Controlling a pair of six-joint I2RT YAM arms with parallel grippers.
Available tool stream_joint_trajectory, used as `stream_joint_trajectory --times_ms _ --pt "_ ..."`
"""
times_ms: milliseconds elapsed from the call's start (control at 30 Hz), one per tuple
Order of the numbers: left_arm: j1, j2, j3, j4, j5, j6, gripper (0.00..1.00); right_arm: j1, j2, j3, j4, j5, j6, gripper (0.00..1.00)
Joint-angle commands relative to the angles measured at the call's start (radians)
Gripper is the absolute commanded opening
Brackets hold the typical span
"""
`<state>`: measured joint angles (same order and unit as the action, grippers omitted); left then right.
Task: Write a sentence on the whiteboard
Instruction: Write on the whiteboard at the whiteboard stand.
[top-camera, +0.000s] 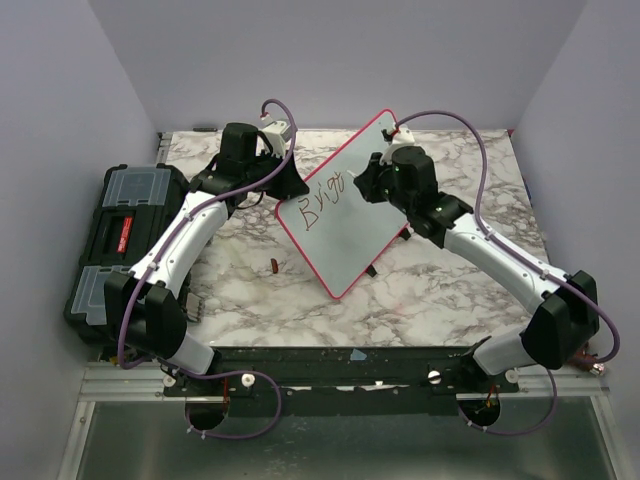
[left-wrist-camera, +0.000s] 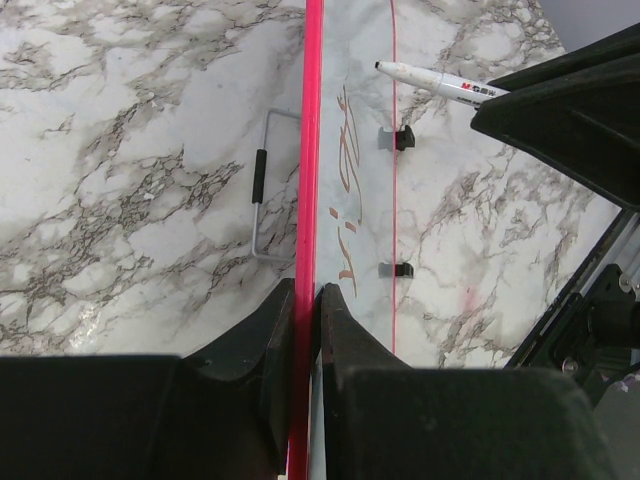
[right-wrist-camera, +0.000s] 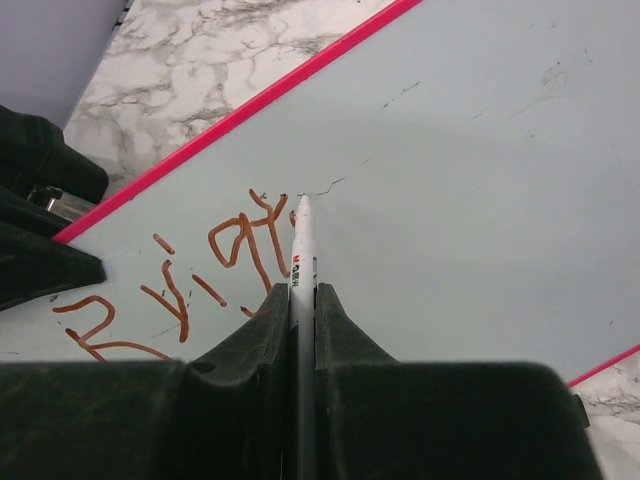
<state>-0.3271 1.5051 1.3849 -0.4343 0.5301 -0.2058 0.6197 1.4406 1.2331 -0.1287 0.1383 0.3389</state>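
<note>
The whiteboard (top-camera: 345, 225), pale with a thin red-pink frame, stands tilted on the marble table. My left gripper (top-camera: 288, 183) is shut on its frame edge (left-wrist-camera: 306, 200) at the board's left corner. My right gripper (top-camera: 368, 183) is shut on a white marker (right-wrist-camera: 303, 260) whose tip hovers just off the board beside the lettering. The sentence (right-wrist-camera: 200, 275) shows as reddish-brown letters reading roughly "Brig" with a further stroke; it also shows in the top view (top-camera: 328, 200) and edge-on in the left wrist view (left-wrist-camera: 347, 190). The marker also shows in the left wrist view (left-wrist-camera: 435, 82).
A black toolbox (top-camera: 120, 240) with clear lid compartments sits at the table's left edge. A small red-brown marker cap (top-camera: 274, 266) lies on the marble (top-camera: 430, 300) near the board's lower left side. A wire stand (left-wrist-camera: 262, 190) props the board from behind.
</note>
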Motion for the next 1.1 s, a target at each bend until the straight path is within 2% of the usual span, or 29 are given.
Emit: stream_joint_trajectory --times_ms 0,600,1067 --pt "0.000 -0.028 -0.001 0.046 -0.067 0.062 0.00 -0.005 0.038 0.034 0.003 0.008 -0.015 0.01" --pt "0.000 -0.019 0.003 0.045 -0.063 0.068 0.00 -0.015 0.089 0.029 0.014 -0.006 -0.010 0.01" --pt "0.000 -0.023 -0.001 0.044 -0.054 0.067 0.00 -0.021 0.118 0.091 0.001 -0.025 -0.003 0.01"
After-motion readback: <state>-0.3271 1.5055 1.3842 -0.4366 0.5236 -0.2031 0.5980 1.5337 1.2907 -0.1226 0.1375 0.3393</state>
